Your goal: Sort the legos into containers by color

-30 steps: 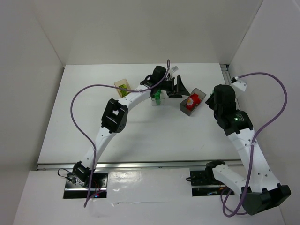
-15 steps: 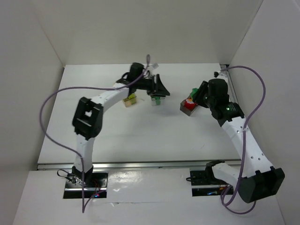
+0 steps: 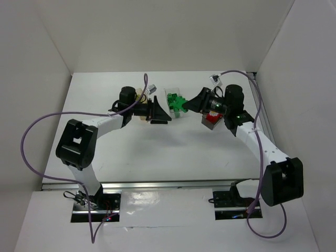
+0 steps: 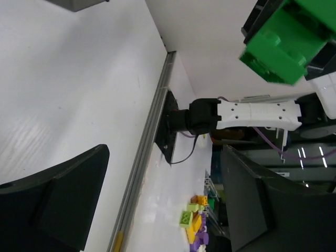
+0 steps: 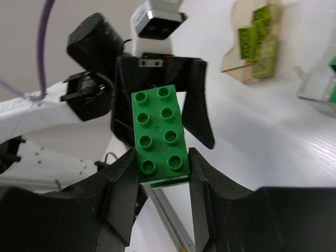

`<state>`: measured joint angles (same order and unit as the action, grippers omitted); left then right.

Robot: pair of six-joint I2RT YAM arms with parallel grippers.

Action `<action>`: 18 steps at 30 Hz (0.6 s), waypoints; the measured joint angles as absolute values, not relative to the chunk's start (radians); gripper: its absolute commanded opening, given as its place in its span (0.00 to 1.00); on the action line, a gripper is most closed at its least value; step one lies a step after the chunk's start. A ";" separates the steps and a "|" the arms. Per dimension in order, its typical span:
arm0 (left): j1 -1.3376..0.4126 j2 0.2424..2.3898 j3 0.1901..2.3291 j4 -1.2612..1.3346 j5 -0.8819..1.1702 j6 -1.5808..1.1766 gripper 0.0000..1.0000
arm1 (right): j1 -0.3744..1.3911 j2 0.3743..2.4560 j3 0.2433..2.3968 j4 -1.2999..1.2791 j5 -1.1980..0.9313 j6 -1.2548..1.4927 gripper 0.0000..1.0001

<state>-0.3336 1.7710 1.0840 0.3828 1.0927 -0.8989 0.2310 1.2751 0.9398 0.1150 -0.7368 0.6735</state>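
Both arms have swung since a second ago: the left arm has pulled back off the middle bin, and the right arm has come in from the far side to the centre. Starting on the left, the left gripper point(image 3: 164, 114) stands wide open with nothing between its fingers. It points right, just in front of the orange-tan bin point(image 3: 139, 96), where yellow-green bricks point(image 5: 255, 39) lie. Next along, the clear bin point(image 3: 169, 93) already has green bricks point(image 3: 171, 97) in it. Right at its right-hand edge hangs the green brick point(image 3: 179, 103), pinched by its long sides in the right gripper point(image 3: 185, 105). The jaws are snug on it and its long axis runs straight out along the fingers toward the left gripper. Under the right wrist sits the dark grey bin point(image 3: 211, 122) with red bricks point(image 3: 211, 114). This looks like a handover to the left arm, though the clear bin lies just left of the brick. Whether the brick clears the rim, I can't tell.
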 measured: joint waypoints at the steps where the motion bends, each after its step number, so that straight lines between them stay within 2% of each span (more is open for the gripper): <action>1: -0.337 1.771 1.077 0.413 1.106 -0.918 0.92 | 0.236 1.284 0.941 0.139 -0.760 0.682 0.20; 13: -0.353 1.703 1.078 0.653 1.157 -0.950 0.86 | 0.287 1.332 0.969 0.165 -0.876 0.687 0.20; 18: -0.365 1.693 1.078 0.718 1.163 -0.971 0.74 | 0.321 1.333 0.978 0.144 -0.879 0.672 0.20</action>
<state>-0.3649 1.6928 1.0779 0.7177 1.1629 -0.9714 0.3206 1.3327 0.9783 0.1436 -0.8795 0.6716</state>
